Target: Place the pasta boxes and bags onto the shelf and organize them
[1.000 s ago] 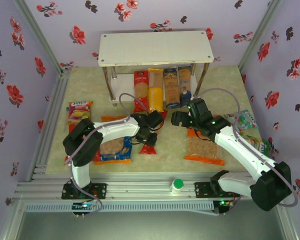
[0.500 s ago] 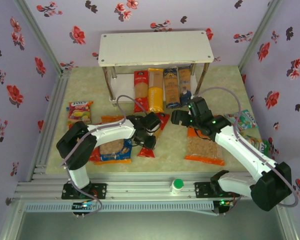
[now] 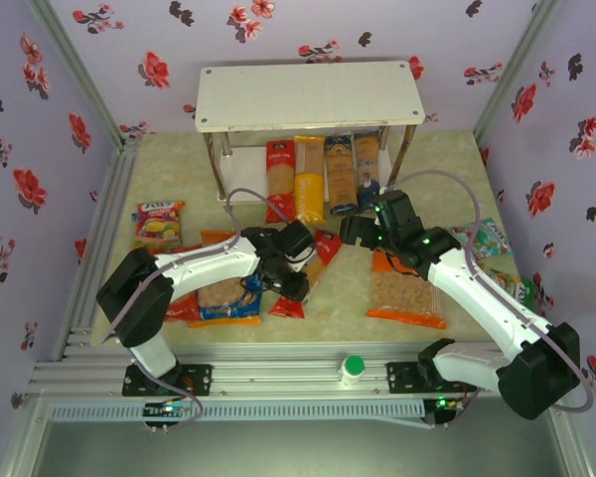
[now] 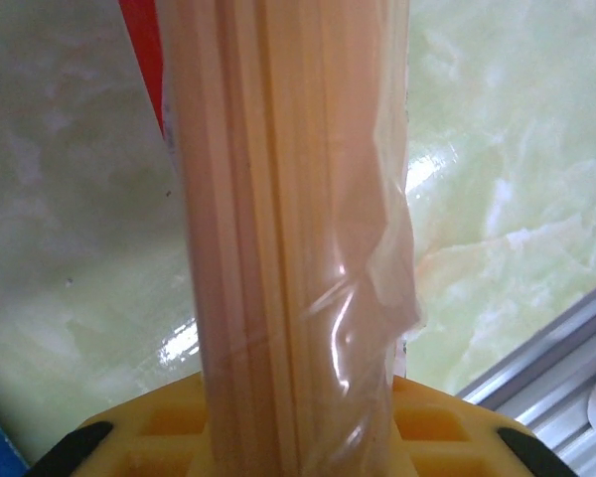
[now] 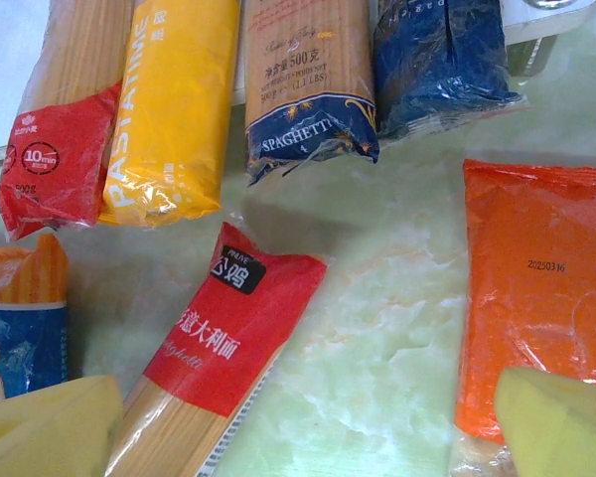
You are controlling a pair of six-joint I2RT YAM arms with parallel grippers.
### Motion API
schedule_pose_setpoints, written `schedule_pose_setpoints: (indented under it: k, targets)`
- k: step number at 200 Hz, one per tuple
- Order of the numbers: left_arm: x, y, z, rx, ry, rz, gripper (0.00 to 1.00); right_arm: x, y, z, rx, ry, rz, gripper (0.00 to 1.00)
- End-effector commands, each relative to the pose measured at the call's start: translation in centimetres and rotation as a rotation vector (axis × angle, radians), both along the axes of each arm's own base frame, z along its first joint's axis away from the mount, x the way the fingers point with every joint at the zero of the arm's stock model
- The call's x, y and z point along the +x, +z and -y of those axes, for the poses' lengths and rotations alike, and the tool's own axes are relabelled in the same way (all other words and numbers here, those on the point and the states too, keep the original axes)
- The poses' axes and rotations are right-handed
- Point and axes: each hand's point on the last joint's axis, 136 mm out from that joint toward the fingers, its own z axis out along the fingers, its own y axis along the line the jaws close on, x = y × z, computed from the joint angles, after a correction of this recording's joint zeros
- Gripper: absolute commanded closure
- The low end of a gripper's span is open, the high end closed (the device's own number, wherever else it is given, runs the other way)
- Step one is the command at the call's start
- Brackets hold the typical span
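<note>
A red spaghetti pack [image 3: 321, 248] is held slanted just above the table in front of the shelf [image 3: 308, 94]. My left gripper [image 3: 292, 266] is shut on its middle. In the left wrist view the clear-wrapped spaghetti [image 4: 288, 248] runs up between the yellow fingers [image 4: 169, 427]. My right gripper [image 3: 362, 232] hovers open just right of that pack [image 5: 228, 328], its pads [image 5: 50, 427] apart over bare table. On the lower tier lie one red [image 5: 65, 149], one yellow [image 5: 174, 109], one clear pack with a dark blue band and one dark blue pack. An orange bag [image 3: 407, 288] lies under the right arm. A blue bag [image 3: 228, 295] lies over a red bag [image 3: 182, 310] at the left.
A small red-and-yellow snack packet [image 3: 157, 221] lies at the left and a teal packet [image 3: 492, 246] at the right edge. A white bottle with a green cap [image 3: 353, 370] stands on the front rail. The shelf's top board carries nothing.
The left arm's elbow has swung down and left while its gripper kept hold of the red pack, which has shifted slightly toward the front. The right arm has barely moved.
</note>
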Motion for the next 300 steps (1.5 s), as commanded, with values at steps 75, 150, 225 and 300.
schedule_pose_setpoints:
  k: [75,150,225,300]
  targets:
    - [-2.2,6.5,0.8,-0.175,-0.112,0.009,1.0,0.3,1.7,-0.1,0.026,0.0,0.034,0.03]
    - [-4.1,9.1,0.3,-0.241,-0.18,-0.02,1.0,0.1,2.0,0.0,0.036,-0.011,0.047,0.03]
    - [-0.9,14.9,-1.1,-0.412,-0.058,0.095,1.0,0.3,2.2,-0.6,0.04,-0.003,0.054,0.03]
    - [11.5,16.4,-7.9,-0.311,0.285,0.365,1.0,0.8,3.7,-0.9,0.032,0.016,0.08,0.03]
